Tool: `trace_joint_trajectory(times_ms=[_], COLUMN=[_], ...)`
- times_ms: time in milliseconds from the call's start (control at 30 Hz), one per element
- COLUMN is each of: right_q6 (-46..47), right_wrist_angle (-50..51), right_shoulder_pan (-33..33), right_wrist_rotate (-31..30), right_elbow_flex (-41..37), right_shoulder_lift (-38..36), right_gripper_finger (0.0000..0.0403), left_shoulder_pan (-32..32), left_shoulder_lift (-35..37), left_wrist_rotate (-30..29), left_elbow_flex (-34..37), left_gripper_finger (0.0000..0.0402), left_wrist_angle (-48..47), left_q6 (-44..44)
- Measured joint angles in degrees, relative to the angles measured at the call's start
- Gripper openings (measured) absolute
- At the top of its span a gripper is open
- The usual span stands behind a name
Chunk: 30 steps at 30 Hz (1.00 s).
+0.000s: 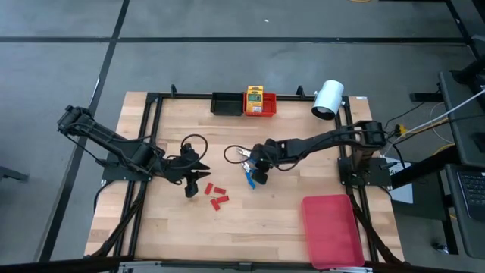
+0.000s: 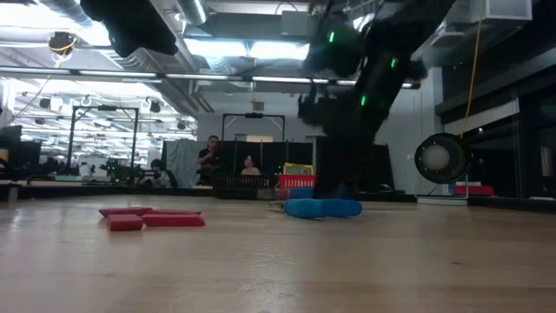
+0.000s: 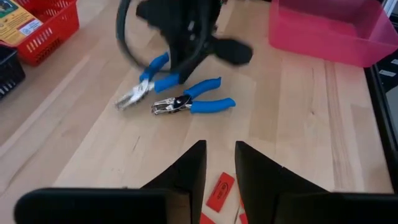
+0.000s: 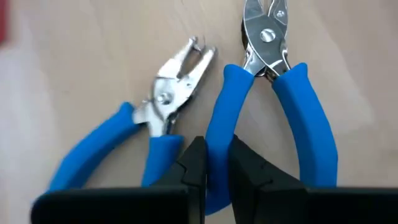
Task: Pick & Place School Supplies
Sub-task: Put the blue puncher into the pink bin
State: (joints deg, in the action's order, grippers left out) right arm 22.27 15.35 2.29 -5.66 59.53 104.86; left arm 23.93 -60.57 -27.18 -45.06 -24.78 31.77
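Two blue-handled plier-like tools (image 1: 246, 168) are side by side, one on the wooden table (image 1: 288, 243) near its middle and one being lifted off it; in the right wrist view they are one tool (image 4: 155, 118) and the other (image 4: 273, 81). My right gripper (image 4: 217, 165) stands over them, shut on a handle of the second tool. A few small red pieces (image 1: 216, 195) lie flat on the table to their left. My left gripper (image 3: 220, 158) hovers over the red pieces, open and empty. A yellow-and-green box (image 1: 254, 100) sits in a red bin (image 1: 267, 110) at the far edge. My right gripper pinches one blue handle (image 4: 219, 134) of the tool between its two fingers, toward the handle's free end. The fingers come from above, pointing down, and lie across the handle. The tool is being lifted off the table, its metal jaws (image 4: 266, 28) pointing away from the gripper.
A black bin (image 1: 225, 103) stands beside the red bin at the far edge, with a white cylinder (image 1: 328, 98) at the far right. A flat red tray (image 1: 332, 229) lies at the near right. People show in the room beyond the table (image 2: 208, 156).
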Motion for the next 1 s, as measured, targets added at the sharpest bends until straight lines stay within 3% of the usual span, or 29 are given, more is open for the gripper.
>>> trace_joint_trajectory(times_ms=[233, 467, 600, 700, 867, 1000], right_q6=[1.5, 17.2, 32.1, 41.4, 54.3, 63.8], right_wrist_angle=[19.9, 46.5, 50.7, 51.0, 44.7, 38.3], right_shoulder_pan=[7.7, 21.6, 32.4, 39.5, 47.8, 53.8], right_wrist_rotate=[-1.2, 16.2, 16.8, 13.6, 6.5, 4.6], right_elbow_flex=[9.1, 14.6, 13.8, 11.4, 3.9, -3.1], right_shoulder_lift=[-12.2, -26.5, -30.9, -31.2, -30.8, -30.9], right_gripper_finger=[0.0037, 0.0037, 0.0037, 0.0037, 0.0037, 0.0037], left_shoulder_pan=[1.3, 2.4, 2.6, 2.6, 2.6, 2.6], left_shoulder_lift=[1.0, 3.8, 5.0, 5.4, 5.5, 5.5], left_wrist_rotate=[-1.2, -4.0, -6.5, -8.0, -8.3, -7.8], left_elbow_flex=[0.0, 0.1, 0.1, 0.1, 0.1, 0.1], left_gripper_finger=[0.0066, 0.0061, 0.0061, 0.0061, 0.0061, 0.0061], left_wrist_angle=[-2.6, -6.0, -5.9, -5.9, -5.7, -5.5], left_q6=[0.4, 1.6, -0.5, -1.0, -1.0, -1.0])
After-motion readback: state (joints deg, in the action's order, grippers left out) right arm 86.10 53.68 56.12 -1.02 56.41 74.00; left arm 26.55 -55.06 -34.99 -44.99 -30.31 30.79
